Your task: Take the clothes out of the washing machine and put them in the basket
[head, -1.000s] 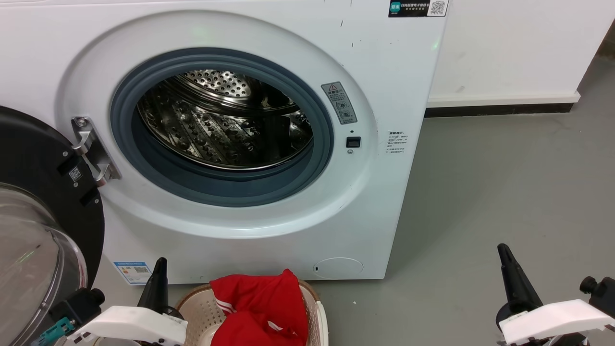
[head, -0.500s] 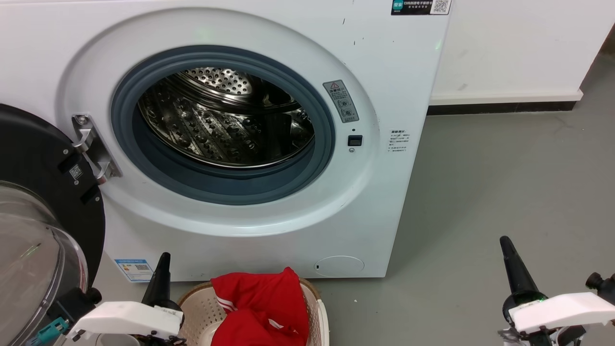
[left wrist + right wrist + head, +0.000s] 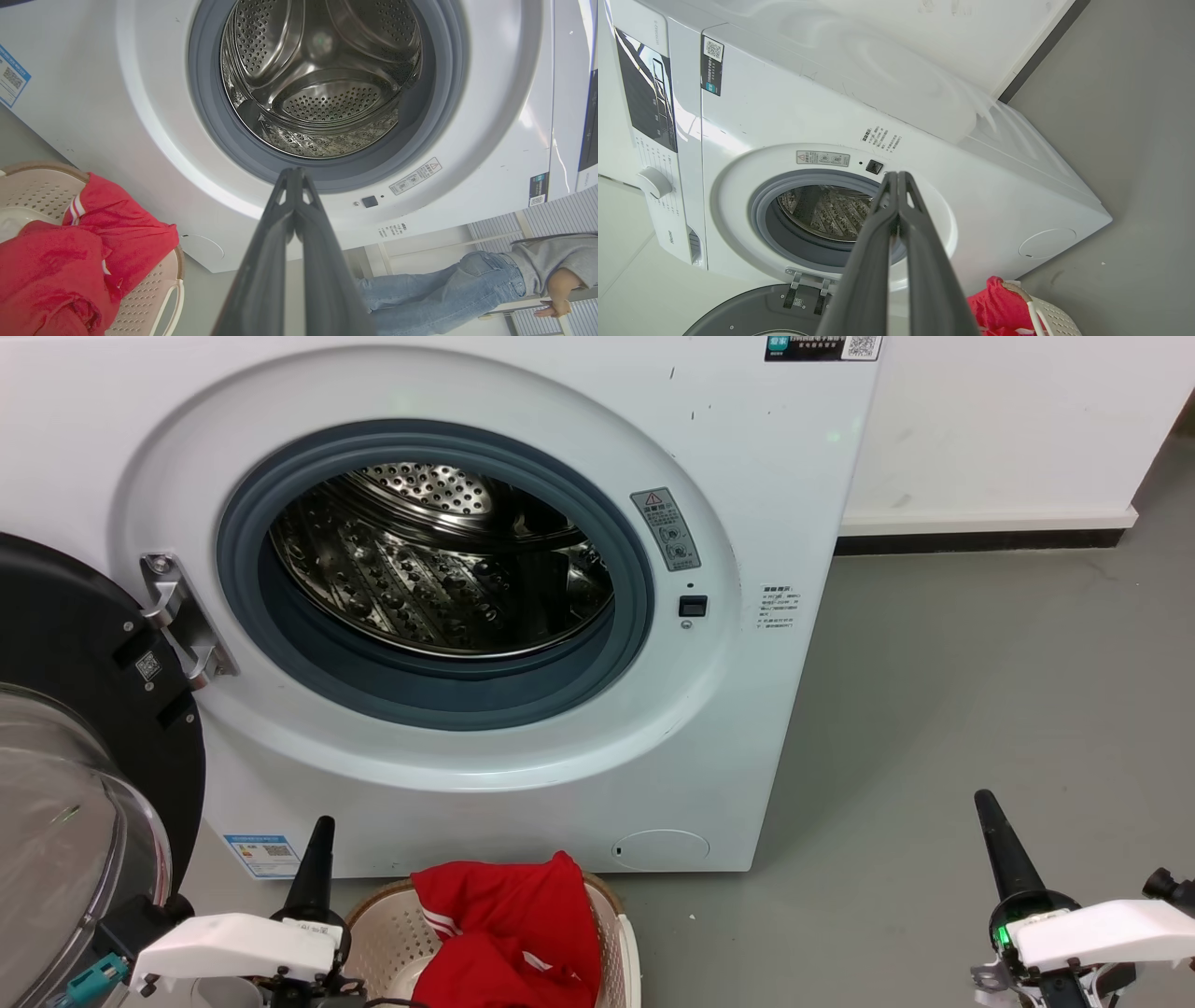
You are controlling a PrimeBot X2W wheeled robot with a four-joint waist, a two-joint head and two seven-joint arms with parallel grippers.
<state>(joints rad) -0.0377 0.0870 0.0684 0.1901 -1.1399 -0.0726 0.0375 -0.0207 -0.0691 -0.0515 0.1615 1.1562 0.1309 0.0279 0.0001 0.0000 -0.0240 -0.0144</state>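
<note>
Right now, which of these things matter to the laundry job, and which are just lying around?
Part of the job: the washing machine, its open door, the red clothes, the basket.
Just about: a person in jeans, the black skirting board.

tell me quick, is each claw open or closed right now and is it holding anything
Left claw: closed, holding nothing.
Right claw: closed, holding nothing.

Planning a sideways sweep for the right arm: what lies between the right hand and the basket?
Bare grey floor, as the head view shows; nothing stands between the right hand and the basket.
</note>
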